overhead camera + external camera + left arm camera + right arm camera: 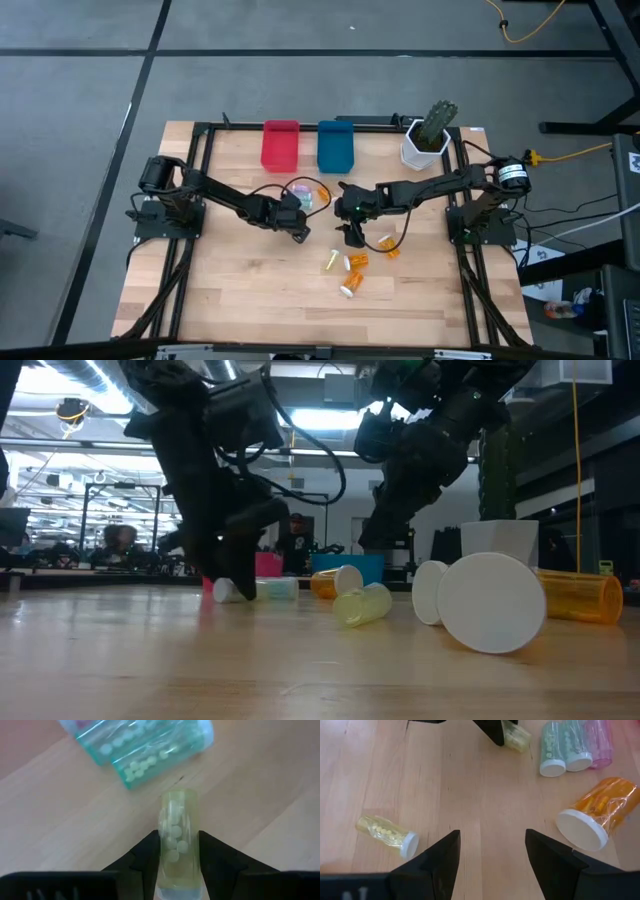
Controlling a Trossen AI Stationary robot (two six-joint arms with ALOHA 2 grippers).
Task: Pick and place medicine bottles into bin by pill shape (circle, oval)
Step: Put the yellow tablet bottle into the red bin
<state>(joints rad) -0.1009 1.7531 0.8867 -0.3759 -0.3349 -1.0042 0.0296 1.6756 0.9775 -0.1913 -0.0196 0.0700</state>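
A wooden desk (pixel 250 290) carries two dark robot arms that reach toward its middle from either side. At the far edge stand a red bin (pixel 281 145) and a blue bin (pixel 335 146) side by side, with a white pot holding a green cactus (pixel 430 136) near the far right corner.

The left hand (pixel 298 232) is down at the desk surface near the centre. It is clenched on a small yellow-tinted bottle (pixel 178 845) of round pale pills, which lies gripped between the two dark fingers (pixel 145 857). Just beyond it lie two teal-tinted bottles (pixel 150 755), touching each other, with a pink-tinted bottle (pixel 600 742) beside them.

The right hand (pixel 352 236) hovers close by, just to the right of the left one. Its fingers (pixel 440 860) are spread apart and grasp nothing.

An orange bottle with a white cap (pixel 597 815) lies on its side near the teal pair. Another small yellow-tinted bottle (pixel 387 836) lies alone on bare wood. More orange bottles (pixel 356 262) lie scattered toward the near side of the desk, with one more (pixel 392 250) off to the right.
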